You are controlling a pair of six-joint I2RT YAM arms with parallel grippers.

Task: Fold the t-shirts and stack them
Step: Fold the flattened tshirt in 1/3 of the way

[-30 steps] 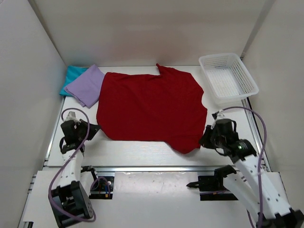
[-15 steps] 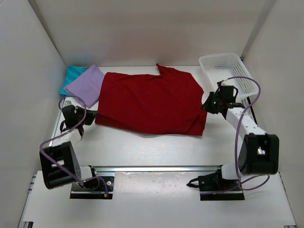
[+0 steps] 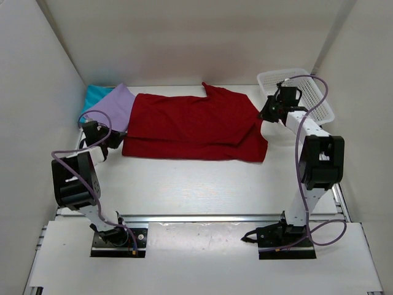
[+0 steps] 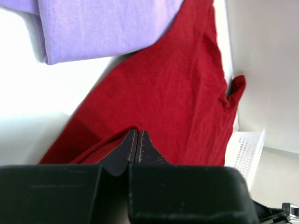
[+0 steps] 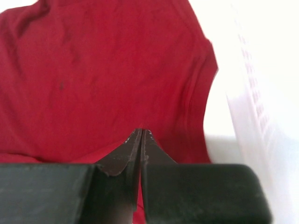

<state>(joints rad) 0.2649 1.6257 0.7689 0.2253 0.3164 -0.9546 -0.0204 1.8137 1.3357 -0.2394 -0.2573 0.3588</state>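
Across the table (image 3: 196,184) the dark red t-shirt (image 3: 193,123) is spread, its near part doubled over; its left edge is pinched by the closed left gripper (image 3: 116,137), its right edge by the closed right gripper (image 3: 264,115).

Bare table (image 3: 196,184) in front of the dark red shirt (image 3: 190,126) is open; the basket (image 3: 313,98) (far right corner) and side walls (image 3: 37,92) crowd both flanks.

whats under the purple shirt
A teal shirt pokes out from under the purple shirt at its far-left edge; how far it reaches beneath is hidden.
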